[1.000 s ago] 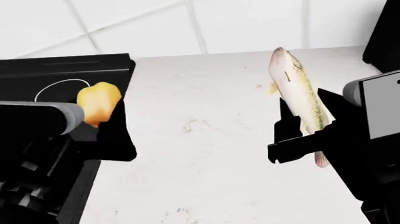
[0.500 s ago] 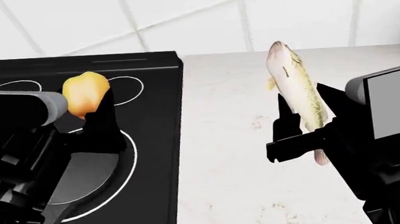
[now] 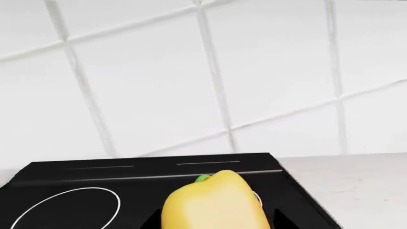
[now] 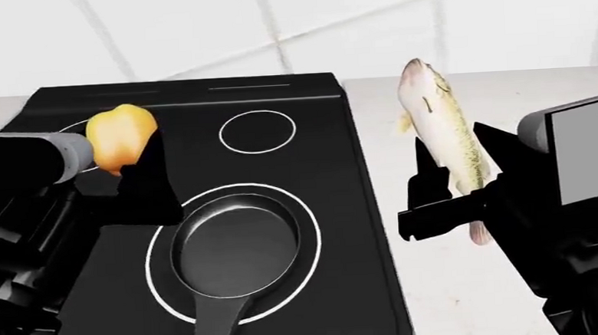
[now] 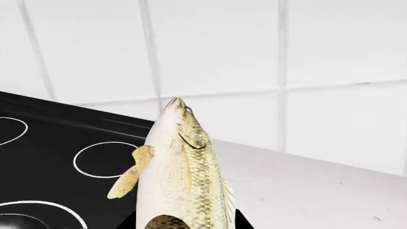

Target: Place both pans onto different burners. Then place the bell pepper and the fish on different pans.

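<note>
White tiles back the cooktop, now slid below the left claw: left claw clamps bell pepper, right claw clamps fish, small pan ready.

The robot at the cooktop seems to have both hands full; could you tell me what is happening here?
The left gripper holds the bell pepper over the cooktop. The right gripper holds the fish head-up, over the counter. One pan sits on a large burner, empty. Neither item is placed yet.

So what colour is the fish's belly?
Pale cream-white on the fish, under an olive scaled back; clearest in the right wrist view.
</note>
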### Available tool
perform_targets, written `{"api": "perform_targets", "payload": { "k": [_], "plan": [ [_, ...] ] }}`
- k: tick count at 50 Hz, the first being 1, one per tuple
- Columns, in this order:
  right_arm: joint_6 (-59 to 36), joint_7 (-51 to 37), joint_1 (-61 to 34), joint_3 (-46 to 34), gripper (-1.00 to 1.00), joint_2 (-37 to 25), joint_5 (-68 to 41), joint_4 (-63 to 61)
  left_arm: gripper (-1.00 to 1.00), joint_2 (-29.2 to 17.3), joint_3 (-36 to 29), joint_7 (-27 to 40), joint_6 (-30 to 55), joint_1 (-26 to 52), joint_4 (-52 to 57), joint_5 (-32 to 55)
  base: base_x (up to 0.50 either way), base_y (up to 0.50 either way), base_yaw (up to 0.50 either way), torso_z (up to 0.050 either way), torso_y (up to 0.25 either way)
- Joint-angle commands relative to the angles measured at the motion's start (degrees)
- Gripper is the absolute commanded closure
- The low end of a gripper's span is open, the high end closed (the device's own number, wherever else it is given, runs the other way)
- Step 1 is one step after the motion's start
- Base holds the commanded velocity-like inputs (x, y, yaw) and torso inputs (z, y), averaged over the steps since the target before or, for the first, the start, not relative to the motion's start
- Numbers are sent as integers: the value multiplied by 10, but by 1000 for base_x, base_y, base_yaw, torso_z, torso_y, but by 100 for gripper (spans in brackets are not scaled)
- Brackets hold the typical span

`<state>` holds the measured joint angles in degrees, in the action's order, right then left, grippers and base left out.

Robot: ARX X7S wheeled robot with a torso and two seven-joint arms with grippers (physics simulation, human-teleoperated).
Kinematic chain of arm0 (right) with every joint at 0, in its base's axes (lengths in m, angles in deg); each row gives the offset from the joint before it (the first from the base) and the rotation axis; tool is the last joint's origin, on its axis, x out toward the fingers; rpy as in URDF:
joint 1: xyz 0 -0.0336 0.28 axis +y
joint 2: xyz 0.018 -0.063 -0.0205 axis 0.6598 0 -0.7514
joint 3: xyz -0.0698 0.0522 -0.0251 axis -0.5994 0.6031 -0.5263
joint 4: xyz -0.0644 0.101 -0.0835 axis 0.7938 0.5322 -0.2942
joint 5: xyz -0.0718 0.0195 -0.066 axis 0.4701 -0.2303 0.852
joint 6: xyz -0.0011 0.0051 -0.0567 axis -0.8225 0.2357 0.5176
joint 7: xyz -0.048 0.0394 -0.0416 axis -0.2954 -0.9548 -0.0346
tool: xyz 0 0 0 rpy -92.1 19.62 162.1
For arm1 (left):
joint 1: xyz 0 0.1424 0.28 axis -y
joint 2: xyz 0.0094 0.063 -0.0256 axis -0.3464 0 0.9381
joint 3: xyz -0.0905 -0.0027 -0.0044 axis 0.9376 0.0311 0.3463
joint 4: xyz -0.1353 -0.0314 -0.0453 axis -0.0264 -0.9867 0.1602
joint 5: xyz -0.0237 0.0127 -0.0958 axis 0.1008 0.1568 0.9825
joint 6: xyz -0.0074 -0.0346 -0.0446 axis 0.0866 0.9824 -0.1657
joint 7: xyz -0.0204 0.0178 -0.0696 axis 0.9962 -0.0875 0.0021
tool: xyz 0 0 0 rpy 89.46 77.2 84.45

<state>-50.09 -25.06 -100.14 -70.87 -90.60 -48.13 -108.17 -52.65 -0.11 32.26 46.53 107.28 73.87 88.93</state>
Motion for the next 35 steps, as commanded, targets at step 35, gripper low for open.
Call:
{"api": "perform_targets", "payload": {
  "k": [35],
  "plan": [
    [-18,-14,-40,2,100,0,-4,-2,100,-13,10,-2,-13,-6,-10,17,0,500,0,1,1]
  ]
}}
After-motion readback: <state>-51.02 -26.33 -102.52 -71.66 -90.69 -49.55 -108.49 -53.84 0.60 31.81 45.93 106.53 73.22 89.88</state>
